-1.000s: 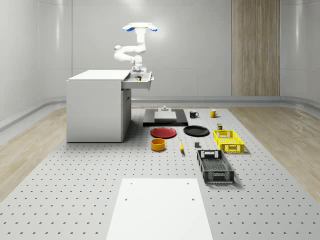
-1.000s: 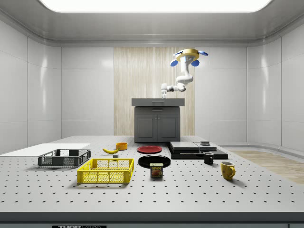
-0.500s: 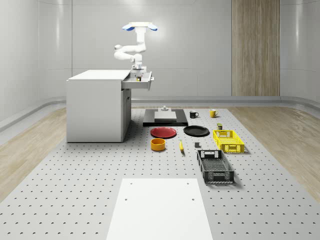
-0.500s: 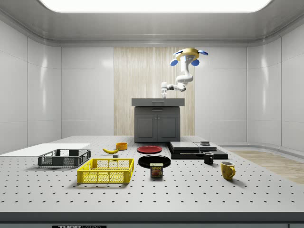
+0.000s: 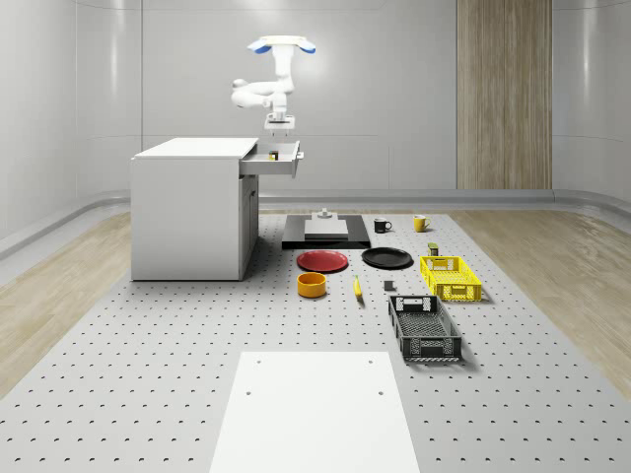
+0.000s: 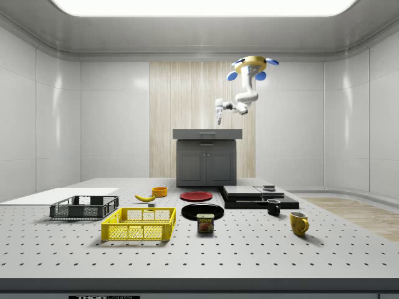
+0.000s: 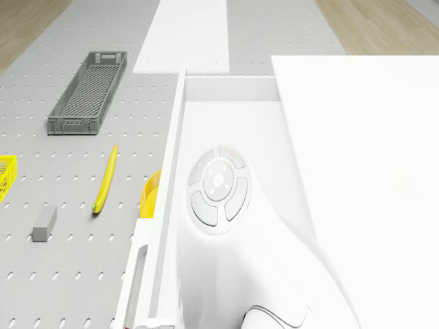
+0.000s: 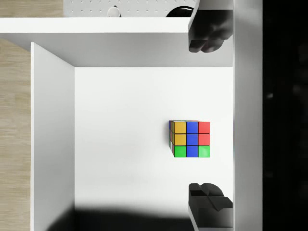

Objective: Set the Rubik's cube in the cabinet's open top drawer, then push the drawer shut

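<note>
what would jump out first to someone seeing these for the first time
Probably the white quadrotor drone with blue rotors hovering above the white cabinet's open top drawer, its arm bent down so the open gripper hangs over the drawer. Next, the multicoloured Rubik's cube lying on the drawer's white floor, between the two dark fingertips without touching them. On the perforated floor, the yellow mesh crate stands out.

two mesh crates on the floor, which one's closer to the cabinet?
The dark grey mesh crate. In the whole-scene view it lies nearer the white cabinet than the yellow mesh crate, which sits further from the camera.
</note>
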You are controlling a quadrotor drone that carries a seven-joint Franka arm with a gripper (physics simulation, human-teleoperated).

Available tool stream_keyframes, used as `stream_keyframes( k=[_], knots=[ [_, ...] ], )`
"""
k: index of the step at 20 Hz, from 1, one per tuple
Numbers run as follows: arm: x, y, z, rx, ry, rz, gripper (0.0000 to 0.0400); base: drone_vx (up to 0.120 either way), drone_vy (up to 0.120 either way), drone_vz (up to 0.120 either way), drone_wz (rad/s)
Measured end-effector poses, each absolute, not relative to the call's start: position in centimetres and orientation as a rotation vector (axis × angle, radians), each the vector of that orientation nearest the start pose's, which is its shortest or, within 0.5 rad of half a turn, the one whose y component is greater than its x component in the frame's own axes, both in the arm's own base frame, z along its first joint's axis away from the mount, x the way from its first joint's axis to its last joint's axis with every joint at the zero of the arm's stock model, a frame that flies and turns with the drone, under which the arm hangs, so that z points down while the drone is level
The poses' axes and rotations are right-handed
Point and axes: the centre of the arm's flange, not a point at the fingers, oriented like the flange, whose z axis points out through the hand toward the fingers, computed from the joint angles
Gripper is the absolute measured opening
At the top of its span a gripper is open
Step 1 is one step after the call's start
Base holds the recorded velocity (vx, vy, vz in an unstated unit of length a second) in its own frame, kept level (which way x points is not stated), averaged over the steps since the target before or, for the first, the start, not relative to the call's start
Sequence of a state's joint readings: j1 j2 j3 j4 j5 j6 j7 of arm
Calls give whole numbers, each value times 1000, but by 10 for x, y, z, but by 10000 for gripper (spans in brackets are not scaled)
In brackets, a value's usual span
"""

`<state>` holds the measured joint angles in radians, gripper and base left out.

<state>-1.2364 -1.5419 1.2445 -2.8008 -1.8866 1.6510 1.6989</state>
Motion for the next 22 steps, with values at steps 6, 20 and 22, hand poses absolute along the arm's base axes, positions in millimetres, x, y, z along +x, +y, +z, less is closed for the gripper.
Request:
stream_keyframes(
  k=[6, 20, 22],
  knots=[
    [319, 0, 528, 1, -2, 786, 400, -53, 120, 20, 0],
    [319, 0, 527, 1, -2, 786, 400, 0, 120, 0, 0],
    [319, 0, 527, 1, -2, 786, 400, 0, 120, 0, 0]
  ],
)
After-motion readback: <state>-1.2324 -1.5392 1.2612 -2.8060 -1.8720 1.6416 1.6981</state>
